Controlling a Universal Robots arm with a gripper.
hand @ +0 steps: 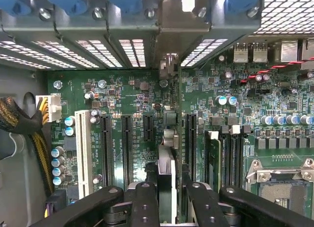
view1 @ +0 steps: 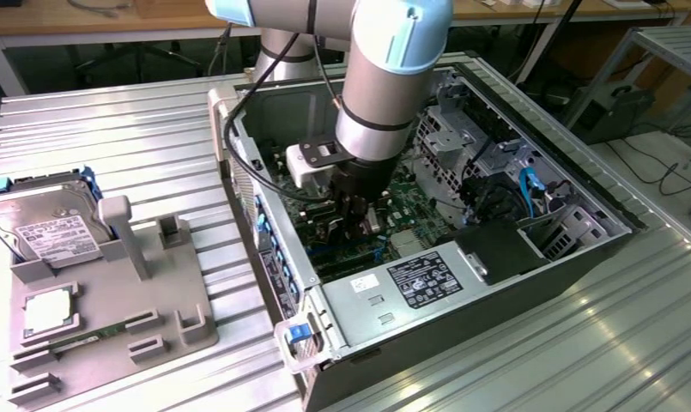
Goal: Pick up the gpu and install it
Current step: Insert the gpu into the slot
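The open computer case (view1: 437, 215) lies on its side on the ribbed metal table (view1: 150, 129), and the arm reaches down into it with the gripper (view1: 362, 219) low over the green motherboard (hand: 132, 104). The gripper is clamped on the gpu (hand: 167, 183), which stands on edge between the two black fingers (hand: 144, 202), its metal bracket end (hand: 169, 65) reaching up to the rear slot openings of the case. The step in hand looks like seating the card, and doing it well means keeping the card upright and parallel to the long black slots (hand: 126, 148), with its lower edge lined up along one slot and the bracket sliding cleanly into its opening, then pressing straight down without tilt; a skewed card could catch on the small capacitors (hand: 225, 100) or on a neighbouring slot. The exterior view gives the wider picture: the arm's angle into the case, the power supply (view1: 420, 283) near the front of the case, and, well apart on the exterior view's left, a grey holder tray (view1: 116, 318) where the hard drive (view1: 47, 227) stands and the memory stick (view1: 87, 336) lies. The wrist view gives what that view hides behind the arm: the card's thin edge against the row of slots, the white slot (hand: 82, 148), and the empty processor socket (hand: 282, 188).
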